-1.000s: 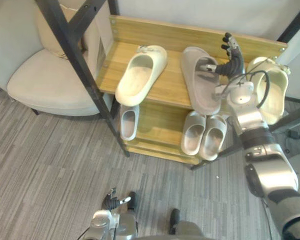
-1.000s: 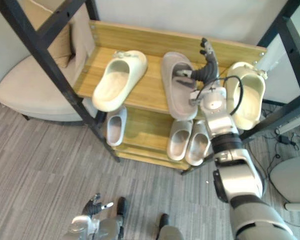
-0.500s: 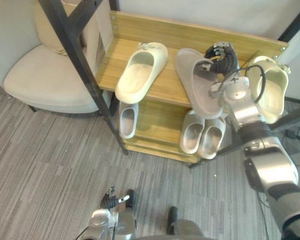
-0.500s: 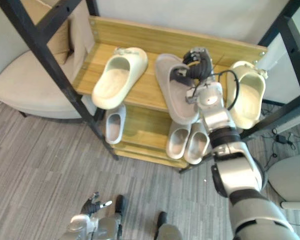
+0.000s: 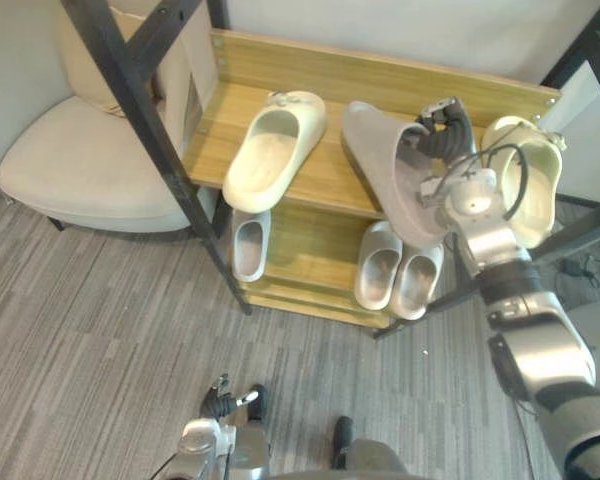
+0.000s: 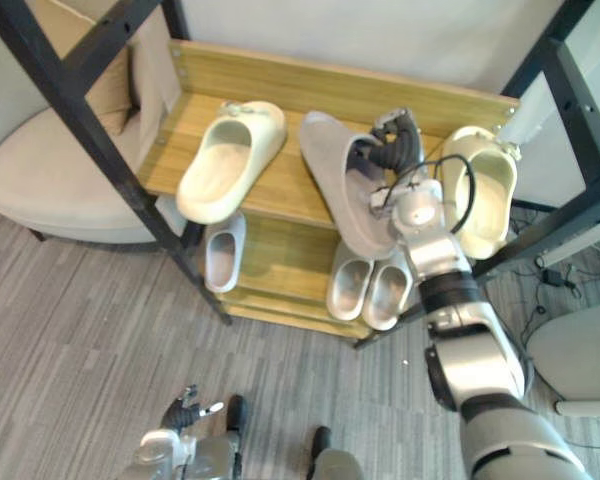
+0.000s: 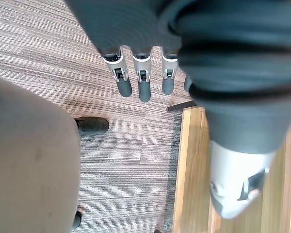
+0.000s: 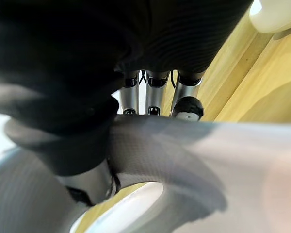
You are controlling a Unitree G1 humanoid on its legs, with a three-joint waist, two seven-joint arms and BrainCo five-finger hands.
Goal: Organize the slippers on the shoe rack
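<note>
Grey slipper (image 5: pixel 390 175): plain, wide-strapped, tilted up on its edge over the top shelf of the rack (image 5: pixel 310 70), sole facing a cream slipper (image 5: pixel 270 150) lying flat nearby. Right hand (image 5: pixel 442 135): fingers curled round the strap of the grey slipper, gripping it. Left hand (image 7: pixel 140 82): low by the floor, fingers straight, holding nothing.

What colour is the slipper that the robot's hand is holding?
Greyish taupe, plain with no pattern; the slipper shows best in the left eye view.
</note>
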